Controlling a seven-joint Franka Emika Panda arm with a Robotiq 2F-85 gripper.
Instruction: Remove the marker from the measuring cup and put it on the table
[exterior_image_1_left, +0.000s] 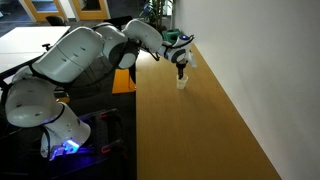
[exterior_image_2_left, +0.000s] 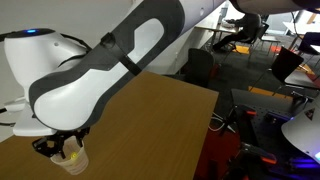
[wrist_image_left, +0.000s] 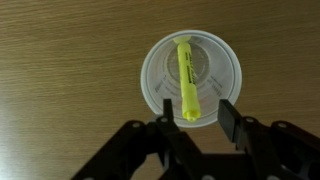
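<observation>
The yellow marker (wrist_image_left: 186, 78) leans inside the translucent measuring cup (wrist_image_left: 224, 70), which stands on the brown wooden table (wrist_image_left: 60, 60). In the wrist view my gripper (wrist_image_left: 196, 115) is open right above the cup, its two black fingers either side of the marker's near end, not touching it. In an exterior view the gripper (exterior_image_1_left: 181, 69) hangs just over the cup (exterior_image_1_left: 182, 83) near the table's far end by the wall. In an exterior view the cup (exterior_image_2_left: 72, 158) shows below the gripper (exterior_image_2_left: 62, 146), with the marker (exterior_image_2_left: 72, 154) inside.
A white wall (exterior_image_1_left: 260, 60) runs along one long edge of the table (exterior_image_1_left: 190, 130). Office chairs (exterior_image_2_left: 290, 60) and desks stand beyond the table. The arm's base (exterior_image_1_left: 55, 125) sits beside the table's other long edge.
</observation>
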